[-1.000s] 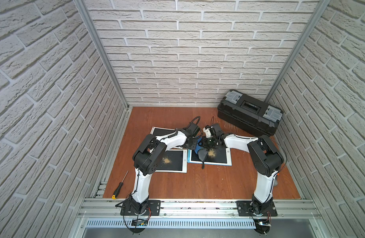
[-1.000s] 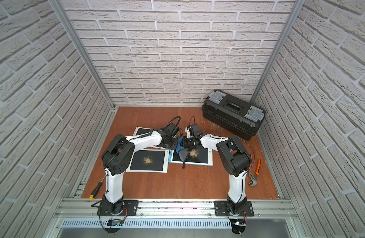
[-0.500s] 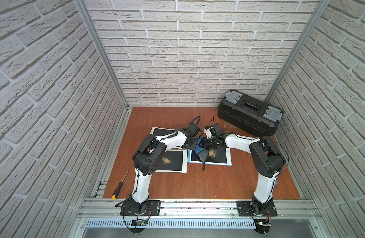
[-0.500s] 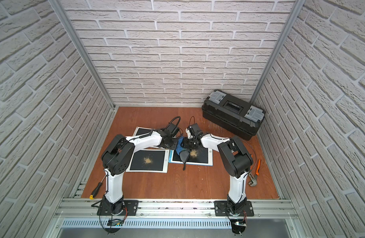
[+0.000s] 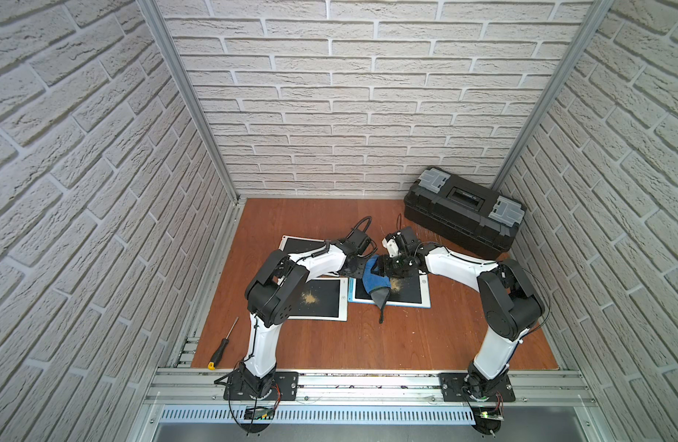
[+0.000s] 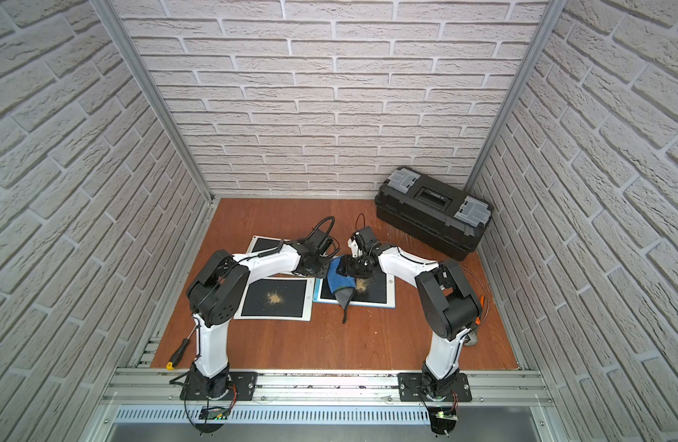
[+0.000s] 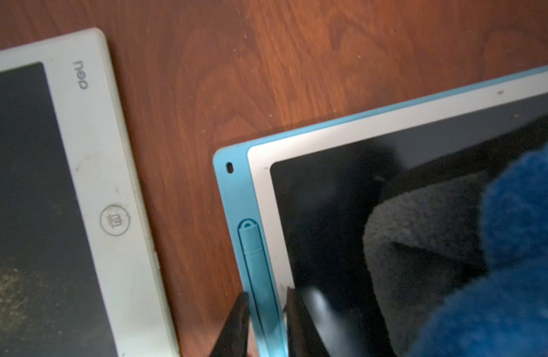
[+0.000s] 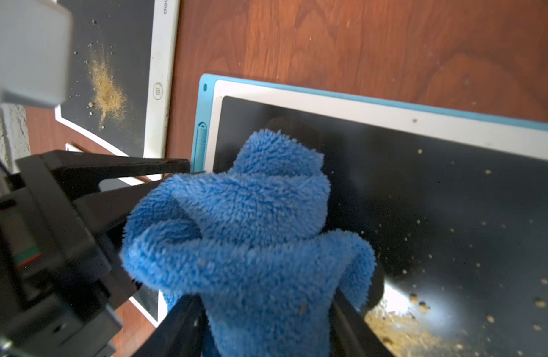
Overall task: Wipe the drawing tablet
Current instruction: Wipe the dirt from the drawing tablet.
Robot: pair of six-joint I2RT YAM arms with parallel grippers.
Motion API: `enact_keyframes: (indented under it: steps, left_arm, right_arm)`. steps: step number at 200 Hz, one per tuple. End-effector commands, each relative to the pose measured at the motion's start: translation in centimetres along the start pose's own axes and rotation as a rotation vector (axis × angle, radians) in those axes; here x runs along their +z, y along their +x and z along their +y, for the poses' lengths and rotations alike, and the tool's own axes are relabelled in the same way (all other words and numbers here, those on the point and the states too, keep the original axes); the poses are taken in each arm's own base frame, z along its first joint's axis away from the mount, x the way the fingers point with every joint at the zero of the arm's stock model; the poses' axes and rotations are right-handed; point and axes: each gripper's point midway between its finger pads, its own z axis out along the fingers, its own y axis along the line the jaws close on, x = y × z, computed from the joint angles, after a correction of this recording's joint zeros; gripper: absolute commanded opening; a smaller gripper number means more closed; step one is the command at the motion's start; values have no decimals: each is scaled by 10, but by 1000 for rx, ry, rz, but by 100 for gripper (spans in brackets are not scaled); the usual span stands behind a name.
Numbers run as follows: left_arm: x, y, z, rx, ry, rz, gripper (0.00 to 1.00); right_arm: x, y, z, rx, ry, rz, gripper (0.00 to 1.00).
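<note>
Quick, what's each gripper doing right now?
Left gripper: fingers narrowly straddle the blue edge of the tablet; grip cannot be told.
Right gripper: open, blue cloth bunched loosely between its fingers.

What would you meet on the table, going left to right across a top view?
In order: screwdriver → white-framed tablet → blue-framed tablet → toolbox. The cloth and the far tablet overlap others, so they are left out.

I work in a robot lab test booth: white brick-pattern wall panels (image 5: 349, 95) and aluminium corner posts (image 5: 194, 111) enclose a reddish-brown wooden tabletop (image 5: 330, 344), with a black plastic toolbox with grey latches (image 5: 463, 214) and a slotted aluminium base rail (image 5: 368, 382).
</note>
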Motion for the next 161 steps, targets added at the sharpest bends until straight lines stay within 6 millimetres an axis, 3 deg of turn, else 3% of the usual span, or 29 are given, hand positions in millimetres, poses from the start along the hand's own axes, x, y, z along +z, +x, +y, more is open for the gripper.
enact_keyframes:
  steps: [1, 26, 33, 48, 130, 161]
  left_arm:
    - [34, 79, 16, 40, -48, 261, 23]
    - [34, 79, 17, 38, -50, 261, 23]
    - [34, 79, 17, 36, -48, 260, 23]
    - [34, 80, 16, 38, -48, 261, 22]
    - [34, 79, 15, 33, -44, 257, 22]
    - [36, 82, 16, 30, -44, 263, 22]
  right_arm:
    - [-13, 1, 10, -22, -21, -4, 58]
    - [-15, 8, 8, -48, 25, 10, 59]
    - [-15, 10, 7, -56, 40, 16, 69]
    - [-15, 15, 9, -79, 53, 25, 75]
    - [-15, 27, 19, -110, 68, 32, 77]
    - [-5, 30, 16, -119, 122, 38, 69]
